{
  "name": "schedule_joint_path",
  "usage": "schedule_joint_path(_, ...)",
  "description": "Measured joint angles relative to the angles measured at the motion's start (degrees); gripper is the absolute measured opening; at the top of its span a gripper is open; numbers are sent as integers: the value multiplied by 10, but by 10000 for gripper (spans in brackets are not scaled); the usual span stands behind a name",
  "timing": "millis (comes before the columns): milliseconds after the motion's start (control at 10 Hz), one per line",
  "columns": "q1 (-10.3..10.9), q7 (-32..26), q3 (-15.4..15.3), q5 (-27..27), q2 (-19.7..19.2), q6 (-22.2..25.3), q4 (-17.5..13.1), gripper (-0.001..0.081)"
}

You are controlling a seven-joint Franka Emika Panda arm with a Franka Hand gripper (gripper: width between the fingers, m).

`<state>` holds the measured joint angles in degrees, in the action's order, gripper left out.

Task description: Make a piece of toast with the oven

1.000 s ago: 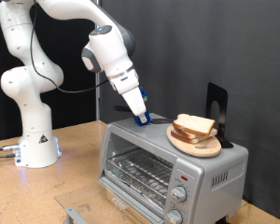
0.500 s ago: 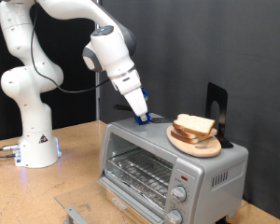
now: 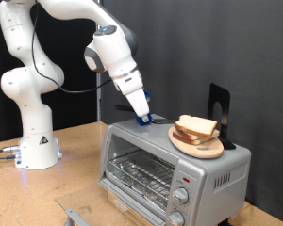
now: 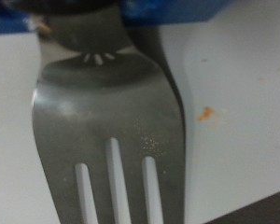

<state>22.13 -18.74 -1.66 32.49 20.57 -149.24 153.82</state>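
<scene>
The slices of bread sit atop the oven (image 3: 170,165); jaws (image 3: 142,119) grip a fork (image 4: 107,121), tines cropped.

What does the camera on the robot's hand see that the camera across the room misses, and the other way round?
Only the wrist view shows a metal fork close up, its tines and neck against a pale surface with a small orange speck.

Only the exterior view shows the oven, the slices of bread on a round wooden plate on the oven's roof, the white arm, and the gripper down at the roof's back edge.

Both share blue at the gripper's tip.
</scene>
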Motion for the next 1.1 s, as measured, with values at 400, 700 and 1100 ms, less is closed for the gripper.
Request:
schedule_joint_path(400, -15, 24, -6, -25, -7, -9, 5, 750)
schedule_joint_path(700, -19, 24, -5, -26, -15, -12, 5, 796)
schedule_joint_path(1100, -1, -32, 8, 48, -6, -4, -7, 803)
